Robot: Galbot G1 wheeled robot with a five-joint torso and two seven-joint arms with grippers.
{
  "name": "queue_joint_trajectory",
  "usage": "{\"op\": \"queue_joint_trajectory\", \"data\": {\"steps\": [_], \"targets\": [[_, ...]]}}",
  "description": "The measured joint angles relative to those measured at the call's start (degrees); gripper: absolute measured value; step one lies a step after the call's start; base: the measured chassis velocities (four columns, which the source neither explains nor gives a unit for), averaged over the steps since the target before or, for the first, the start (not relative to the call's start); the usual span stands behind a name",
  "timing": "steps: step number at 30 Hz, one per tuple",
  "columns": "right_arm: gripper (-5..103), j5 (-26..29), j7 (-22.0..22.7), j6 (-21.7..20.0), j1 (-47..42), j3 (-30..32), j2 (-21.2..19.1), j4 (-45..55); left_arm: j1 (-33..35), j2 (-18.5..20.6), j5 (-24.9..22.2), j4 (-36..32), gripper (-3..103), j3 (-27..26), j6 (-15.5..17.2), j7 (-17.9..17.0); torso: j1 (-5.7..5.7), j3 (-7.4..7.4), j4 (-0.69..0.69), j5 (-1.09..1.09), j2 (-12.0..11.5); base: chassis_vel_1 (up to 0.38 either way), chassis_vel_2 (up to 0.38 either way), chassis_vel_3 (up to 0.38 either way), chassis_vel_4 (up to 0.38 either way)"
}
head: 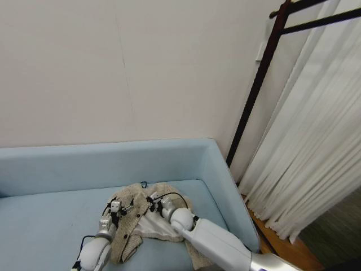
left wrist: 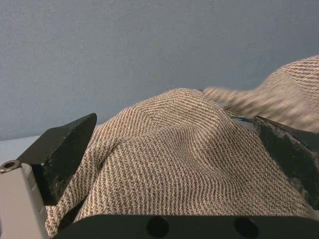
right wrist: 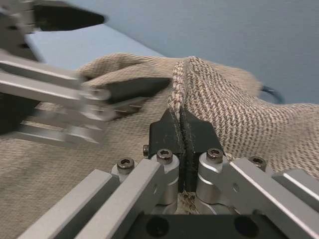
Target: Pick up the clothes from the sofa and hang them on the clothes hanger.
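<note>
A beige knit garment lies crumpled on the light blue sofa, showing a white lining. My right gripper is at its upper middle. In the right wrist view this gripper is shut on a raised fold of the knit. My left gripper rests on the garment's left part. Seen from the left wrist, it is open, its dark fingers straddling a mound of the fabric. The dark clothes rack stands to the right behind the sofa.
The sofa's backrest and right arm close in the seat. A plain wall is behind. White curtains hang at the right, beside the rack's post, above a strip of wooden floor.
</note>
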Motion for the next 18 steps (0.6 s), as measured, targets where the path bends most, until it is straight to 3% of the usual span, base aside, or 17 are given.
{"op": "queue_joint_trajectory", "data": {"steps": [9,10,12,16,18], "targets": [[-2,-1.4,1.8,-1.4,-1.7,-2.3,6.1,-8.3,-0.3,-0.7,0.4,1.1,100,0.2,-0.6,0.2,0.00,0.00,-0.01,0.01,0.0,0.000,0.000,0.000,0.000],[3,-1.3,2.4,-2.1,-1.9,-2.2,5.9,-8.4,-0.4,-0.9,0.6,1.4,100,0.2,-0.8,0.2,0.00,0.00,-0.01,0.01,0.0,0.000,0.000,0.000,0.000],[3,-1.0,2.7,-2.5,-2.1,-2.0,5.6,-8.4,-0.4,-1.0,0.7,1.6,100,0.3,-1.0,0.3,0.00,0.00,-0.01,0.01,0.0,0.000,0.000,0.000,0.000],[25,0.2,3.7,-2.8,-1.8,-1.2,3.3,-7.2,-0.8,-1.3,0.9,2.1,100,0.7,-1.2,0.3,0.00,0.00,-0.01,0.01,0.0,0.000,0.000,0.000,0.000],[25,0.4,3.8,-2.8,-1.5,-0.9,2.7,-6.9,-1.0,-1.3,0.9,2.1,100,0.8,-1.2,0.3,0.00,0.00,-0.02,0.02,0.0,0.000,0.000,0.000,0.000]]}}
